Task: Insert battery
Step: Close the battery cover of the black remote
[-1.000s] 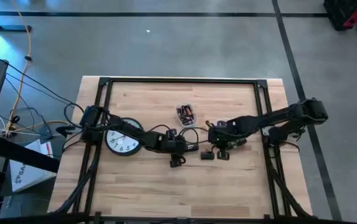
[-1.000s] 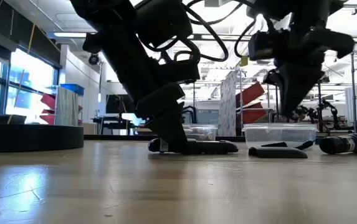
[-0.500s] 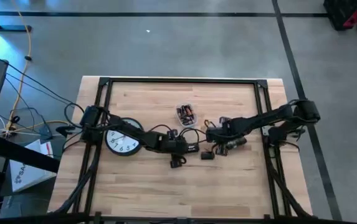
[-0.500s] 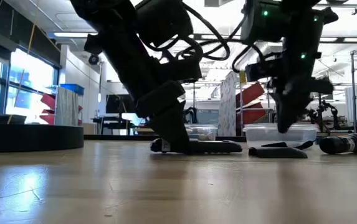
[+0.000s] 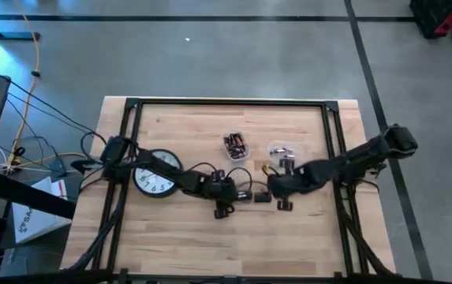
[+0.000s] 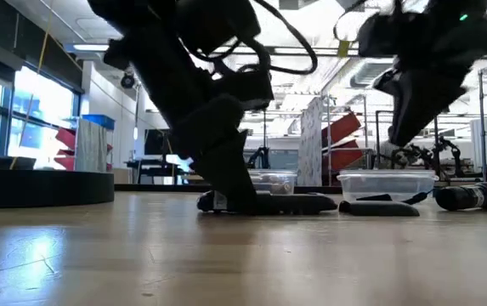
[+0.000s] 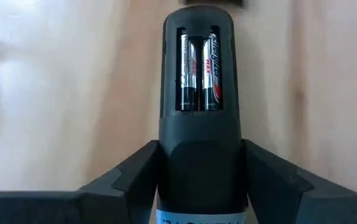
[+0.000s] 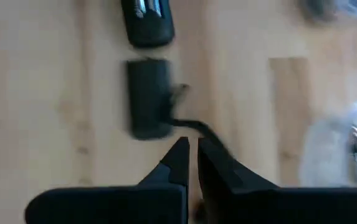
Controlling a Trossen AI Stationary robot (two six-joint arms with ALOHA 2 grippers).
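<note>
Since half a second ago the right arm has swung toward the near side of the table, so the right gripper [image 5: 281,189] now sits just beside the small black battery cover [image 5: 262,197] instead of up by the clear tub [image 5: 284,151] it was covering before. That tub is now out in the open. The left arm barely shifted.

So the left gripper [image 5: 227,193] is clamped on the remote [image 7: 199,93], which lies flat on the wooden table [image 5: 178,237] around the middle. From the left wrist view you can see the remote's fat end squeezed between the two fingers [image 7: 131,174], with the open battery bay pointing away from the wrist. Two batteries [image 7: 199,72] are already sitting side by side in that bay, labels up.

Right wrist view shows the right fingers [image 8: 177,163] pressed nearly together with only a thin slit between them, and nothing in them. The battery cover [image 8: 148,106] lies on the wood just past the tips, not touching as far as I can tell, and the end of the remote [image 8: 147,22] is a bit beyond that.

Other stuff: a tub of spare batteries [image 5: 235,144] further back, and a wall clock [image 5: 155,174] lying face up under the left arm.
</note>
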